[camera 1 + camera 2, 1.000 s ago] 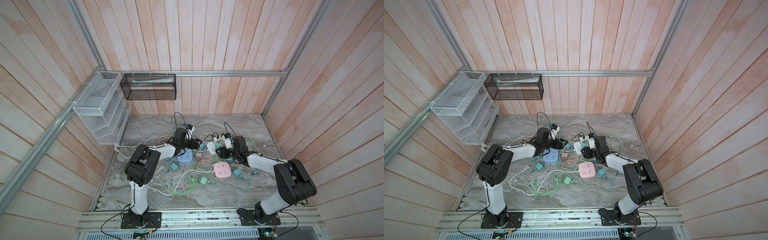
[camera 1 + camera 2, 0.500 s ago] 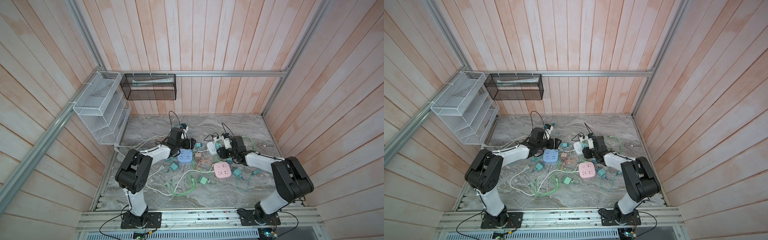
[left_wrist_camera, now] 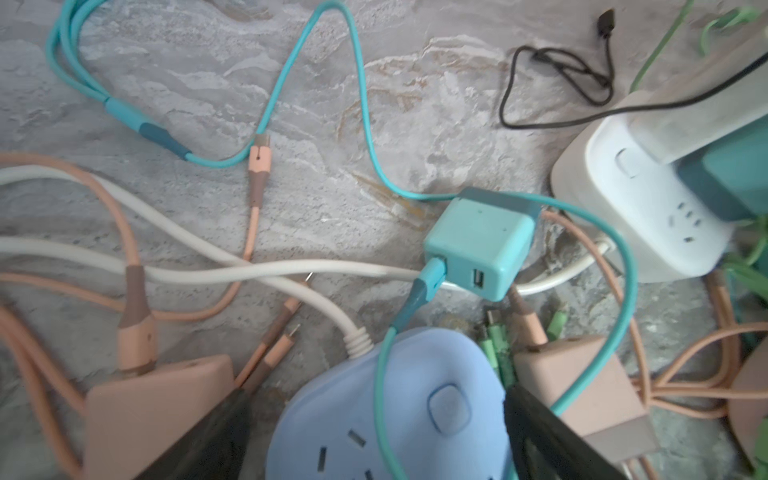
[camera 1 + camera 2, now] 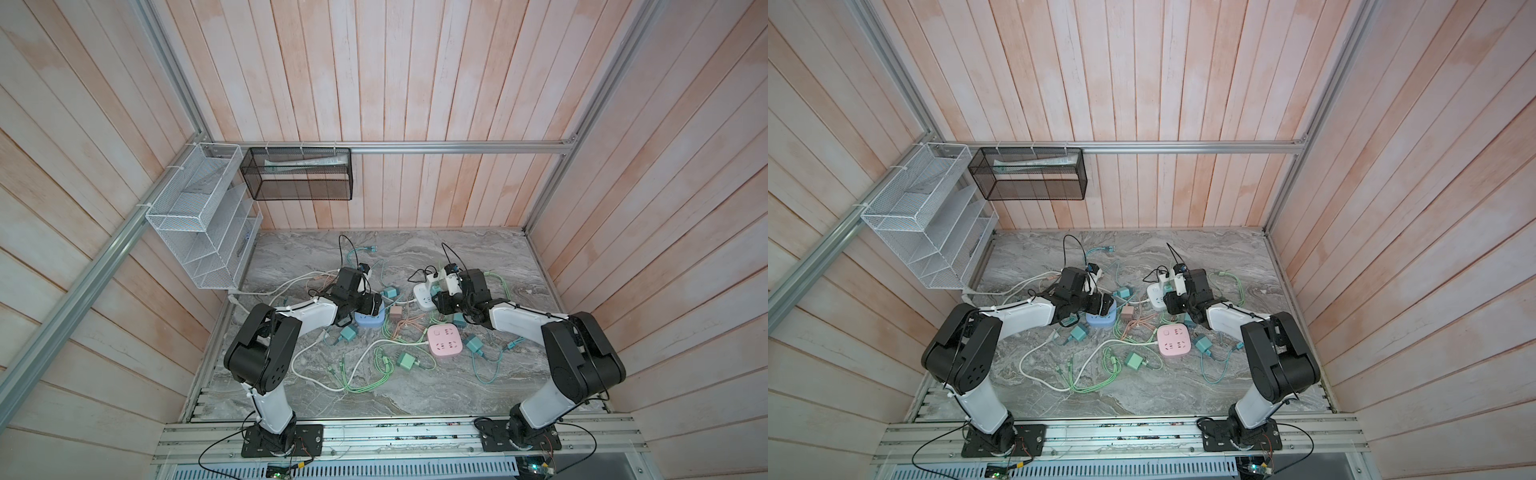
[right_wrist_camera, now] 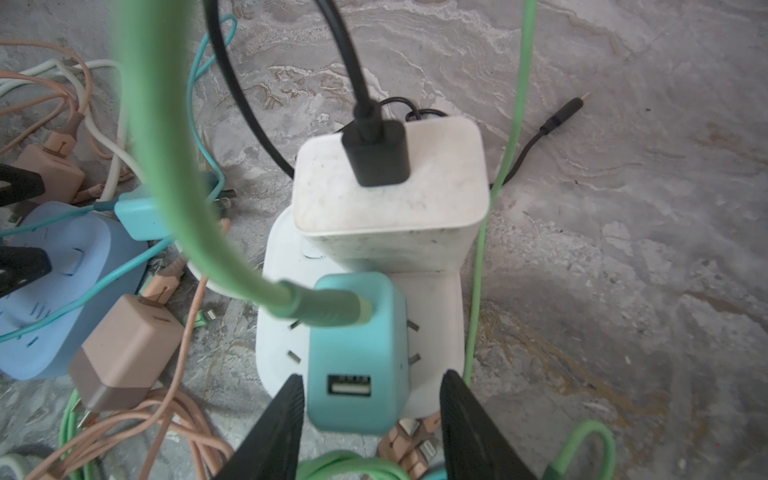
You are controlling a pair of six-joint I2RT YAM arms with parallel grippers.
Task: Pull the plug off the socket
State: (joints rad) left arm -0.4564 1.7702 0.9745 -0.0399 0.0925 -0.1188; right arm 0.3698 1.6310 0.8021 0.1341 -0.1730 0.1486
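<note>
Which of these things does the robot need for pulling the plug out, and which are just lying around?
For the job:
right gripper, open around the plug
teal plug
white socket

Just lying about:
blue socket
pink socket
loose teal charger
tan charger
white wire rack
</note>
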